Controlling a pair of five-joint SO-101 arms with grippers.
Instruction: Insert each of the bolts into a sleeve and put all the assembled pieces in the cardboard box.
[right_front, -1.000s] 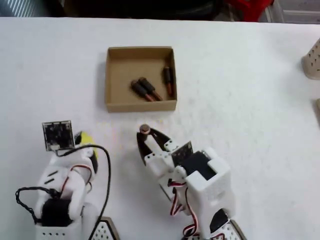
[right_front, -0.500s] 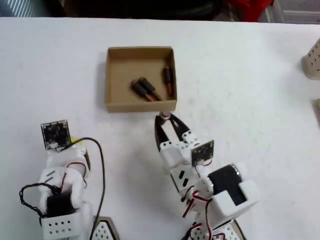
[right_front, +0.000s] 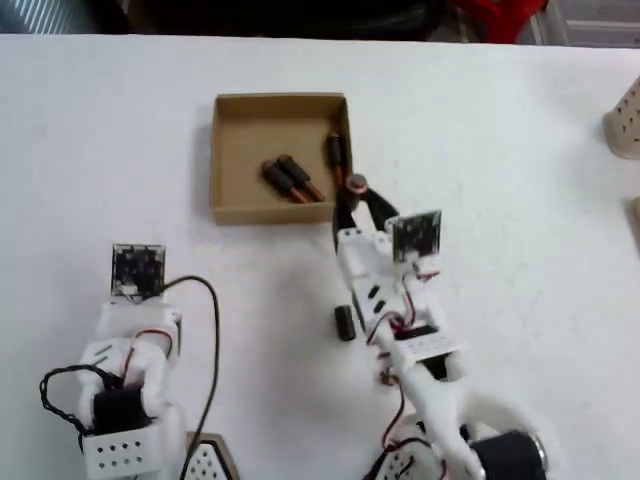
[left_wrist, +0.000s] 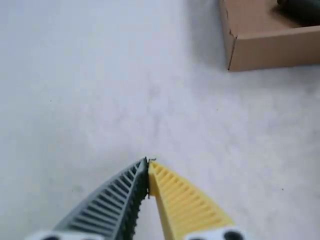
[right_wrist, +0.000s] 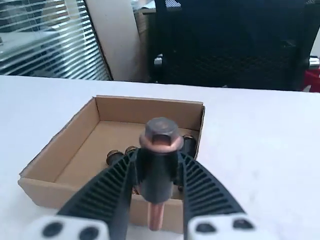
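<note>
Partly behind held bolt (right_wrist: 161, 136): boxed pieces (right_wrist: 113, 156)

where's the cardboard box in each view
High view: cardboard box above centre, slightly left, just beyond the right gripper.
Left wrist view: one corner of it, past the left gripper.
Right wrist view: directly behind the held bolt.
Shared landmark: the white table.

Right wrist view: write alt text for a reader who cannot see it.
The right gripper grips a dark sleeve with a bolt upright in it, head on top. The open cardboard box sits beyond on the white table, with other dark pieces inside.
</note>
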